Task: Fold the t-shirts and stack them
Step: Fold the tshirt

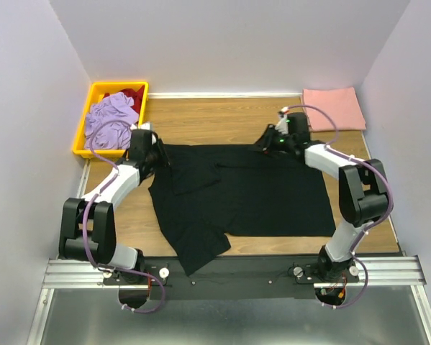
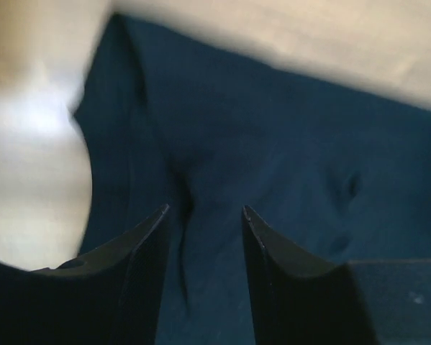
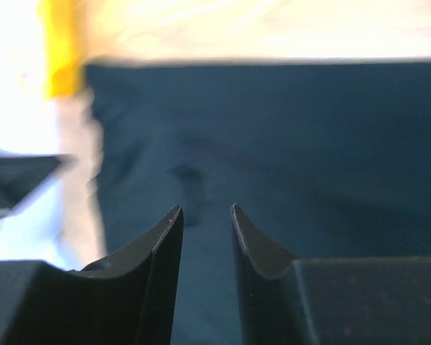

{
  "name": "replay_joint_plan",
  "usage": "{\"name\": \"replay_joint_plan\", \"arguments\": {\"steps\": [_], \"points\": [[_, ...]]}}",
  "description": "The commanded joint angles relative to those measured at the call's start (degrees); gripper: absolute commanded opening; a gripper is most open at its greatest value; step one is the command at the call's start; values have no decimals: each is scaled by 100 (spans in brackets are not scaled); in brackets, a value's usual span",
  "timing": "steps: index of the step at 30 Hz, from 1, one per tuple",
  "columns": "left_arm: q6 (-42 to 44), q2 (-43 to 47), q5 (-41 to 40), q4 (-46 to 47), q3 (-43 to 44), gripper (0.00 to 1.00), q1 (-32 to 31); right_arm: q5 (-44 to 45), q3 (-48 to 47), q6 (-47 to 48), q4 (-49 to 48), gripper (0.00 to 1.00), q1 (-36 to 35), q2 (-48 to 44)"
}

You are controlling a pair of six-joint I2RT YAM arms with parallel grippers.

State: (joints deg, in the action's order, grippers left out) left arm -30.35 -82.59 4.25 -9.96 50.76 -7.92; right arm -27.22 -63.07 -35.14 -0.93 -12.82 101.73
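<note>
The black t-shirt (image 1: 258, 190) lies spread on the wooden table, with its left part folded in and a flap hanging toward the near edge. My left gripper (image 1: 161, 154) is open over the shirt's far left corner; in the left wrist view its jaws (image 2: 204, 210) stand apart above the black cloth (image 2: 287, 144). My right gripper (image 1: 267, 142) is open at the shirt's far edge, with its jaws (image 3: 204, 208) apart over the cloth (image 3: 309, 144). The salmon-pink t-shirt (image 1: 334, 108) lies folded at the back right corner.
A yellow bin (image 1: 93, 93) stands at the back left and holds a lavender garment (image 1: 111, 118) and a red garment (image 1: 132, 95). The bin also shows blurred in the right wrist view (image 3: 57, 50). White walls close in three sides. A metal rail runs along the near edge.
</note>
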Motion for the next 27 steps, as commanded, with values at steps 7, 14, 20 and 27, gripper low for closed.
{"name": "replay_joint_plan", "arguments": {"steps": [7, 14, 20, 27], "points": [[-375, 437, 673, 29, -1270, 47, -262, -776, 550, -2023, -2411, 34, -1178, 970], [-358, 340, 665, 11, -1323, 47, -289, -538, 629, -2111, -2210, 34, -1478, 1287], [-296, 120, 831, 37, -1314, 47, -306, -574, 620, -2120, -2113, 34, -1645, 1428], [-252, -38, 937, 55, -1323, 46, -333, -460, 532, -2068, -1920, 34, -1750, 1595]]}}
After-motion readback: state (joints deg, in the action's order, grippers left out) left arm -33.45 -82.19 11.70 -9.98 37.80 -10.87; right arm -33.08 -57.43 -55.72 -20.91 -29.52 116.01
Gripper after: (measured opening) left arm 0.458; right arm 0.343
